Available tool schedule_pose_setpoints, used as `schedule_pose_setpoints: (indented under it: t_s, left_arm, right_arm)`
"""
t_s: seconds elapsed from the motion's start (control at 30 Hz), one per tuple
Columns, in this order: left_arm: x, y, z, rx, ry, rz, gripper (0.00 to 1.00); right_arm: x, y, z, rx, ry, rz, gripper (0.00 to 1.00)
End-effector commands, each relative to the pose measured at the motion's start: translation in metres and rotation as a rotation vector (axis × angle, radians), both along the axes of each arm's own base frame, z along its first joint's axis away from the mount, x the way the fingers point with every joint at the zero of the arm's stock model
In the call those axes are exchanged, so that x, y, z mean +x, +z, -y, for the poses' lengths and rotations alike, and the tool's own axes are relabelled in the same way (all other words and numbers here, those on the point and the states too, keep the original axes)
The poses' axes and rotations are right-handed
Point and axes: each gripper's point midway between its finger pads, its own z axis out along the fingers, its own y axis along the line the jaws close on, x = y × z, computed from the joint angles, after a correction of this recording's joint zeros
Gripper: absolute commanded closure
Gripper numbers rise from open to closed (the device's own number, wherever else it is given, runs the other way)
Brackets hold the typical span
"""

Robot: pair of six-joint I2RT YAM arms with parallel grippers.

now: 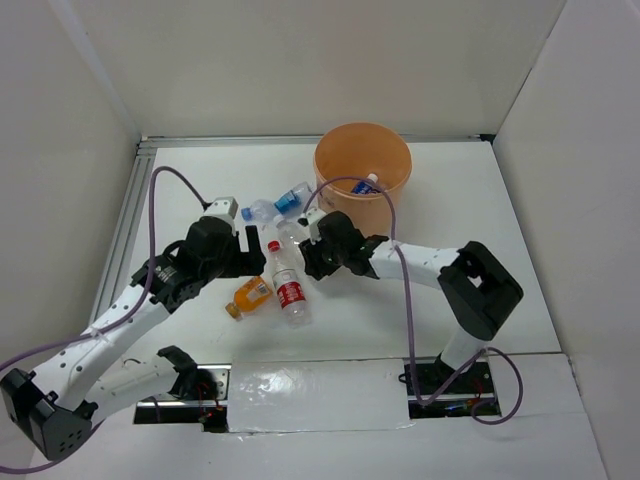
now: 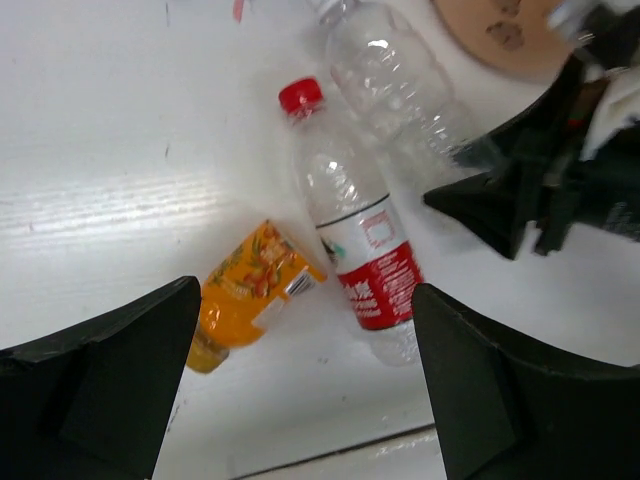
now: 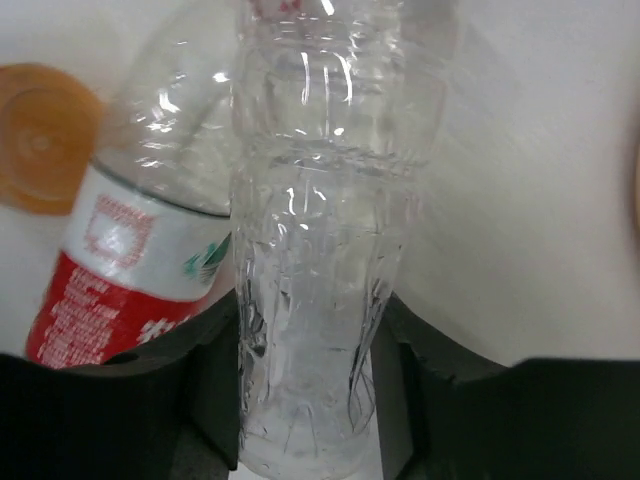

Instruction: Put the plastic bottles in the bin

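Gripping clear unlabelled plastic bottle (image 3: 310, 250) near its base, right end effector (image 3: 305, 400) is holding it low over white bench (image 1: 480, 220), beside red-labelled bottle (image 2: 375, 265). Lift straight up b4 swinging to round peach-orange plastic bin (image 1: 330, 150). Left end effector (image 2: 305, 375) is hanging open.

Between the arms the tabletop (image 1: 340, 330) is crowded. The red-label bottle (image 2: 365, 260) and orange bottle (image 2: 245, 290) lie just beside each other under the left gripper (image 2: 305, 290), whose fingers stand wide apart. The right gripper (image 1: 308, 248) sits close by, fingers clamped on a clear bottle (image 3: 305, 300). One blue-label bottle lies near the bin (image 1: 340, 205). Right of the right arm the tabletop lies open.
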Motion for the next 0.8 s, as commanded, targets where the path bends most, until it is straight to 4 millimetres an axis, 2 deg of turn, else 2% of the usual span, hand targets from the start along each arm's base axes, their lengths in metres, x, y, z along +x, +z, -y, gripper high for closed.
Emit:
schedule_pose_setpoints:
  t_s: [0.0, 0.03, 0.07, 0.2, 0.23, 0.27, 0.3, 0.33, 0.4, 0.47, 0.5, 0.53, 0.6, 0.63, 0.67, 0.73, 0.77]
  left_arm:
    - [-0.025, -0.028, -0.002, -0.038, 0.049, -0.146, 0.01]
    - [-0.029, -0.037, -0.004, -0.023, 0.058, -0.178, 0.01]
    - [-0.032, -0.044, -0.004, -0.020, 0.057, -0.208, 0.01]
    - [-0.041, -0.079, 0.002, 0.024, 0.032, -0.334, 0.01]
    - [-0.039, -0.084, 0.003, 0.033, 0.034, -0.346, 0.01]
    - [-0.042, -0.098, 0.003, 0.050, 0.042, -0.400, 0.01]
    - [-0.040, -0.101, 0.006, 0.057, 0.047, -0.402, 0.01]
    - [-0.037, -0.106, 0.008, 0.054, 0.047, -0.398, 0.01]
    - [-0.033, -0.117, 0.006, 0.086, 0.065, -0.409, 0.01]
    - [-0.028, -0.122, 0.006, 0.106, 0.059, -0.408, 0.01]
    - [-0.025, -0.123, 0.006, 0.120, 0.058, -0.405, 0.01]
    - [-0.023, -0.129, 0.005, 0.138, 0.065, -0.418, 0.01]
    - [-0.022, -0.137, 0.006, 0.160, 0.055, -0.433, 0.01]
    - [-0.018, -0.138, 0.005, 0.179, 0.054, -0.431, 0.01]
    - [-0.018, -0.147, 0.005, 0.195, 0.055, -0.452, 0.01]
    - [-0.014, -0.151, 0.005, 0.216, 0.054, -0.456, 0.01]
    - [-0.012, -0.153, 0.006, 0.221, 0.054, -0.462, 0.01]
  right_arm:
    - [-0.010, 0.085, -0.024, 0.108, 0.171, 0.188, 0.67]
    - [-0.015, 0.096, -0.024, 0.112, 0.192, 0.215, 0.68]
    - [-0.020, 0.120, -0.022, 0.130, 0.223, 0.279, 0.68]
    - [-0.036, 0.165, -0.020, 0.161, 0.268, 0.423, 0.70]
    - [-0.035, 0.171, -0.018, 0.162, 0.265, 0.447, 0.70]
    - [-0.036, 0.177, -0.016, 0.166, 0.270, 0.467, 0.70]
    - [-0.033, 0.201, -0.015, 0.187, 0.262, 0.522, 0.70]
    - [-0.031, 0.211, -0.013, 0.189, 0.250, 0.551, 0.70]
    - [-0.017, 0.239, -0.009, 0.207, 0.211, 0.618, 0.70]
    - [0.006, 0.262, 0.006, 0.215, 0.148, 0.672, 0.70]
    - [0.018, 0.282, 0.009, 0.240, 0.114, 0.714, 0.70]
    - [0.040, 0.287, 0.025, 0.219, 0.060, 0.737, 0.70]
    - [0.059, 0.306, 0.038, 0.236, 0.017, 0.779, 0.70]
    - [0.071, 0.312, 0.043, 0.228, 0.002, 0.794, 0.70]
    - [0.087, 0.317, 0.060, 0.212, -0.036, 0.815, 0.68]
    - [0.108, 0.318, 0.070, 0.197, -0.067, 0.816, 0.66]
    - [0.122, 0.314, 0.087, 0.174, -0.099, 0.803, 0.61]
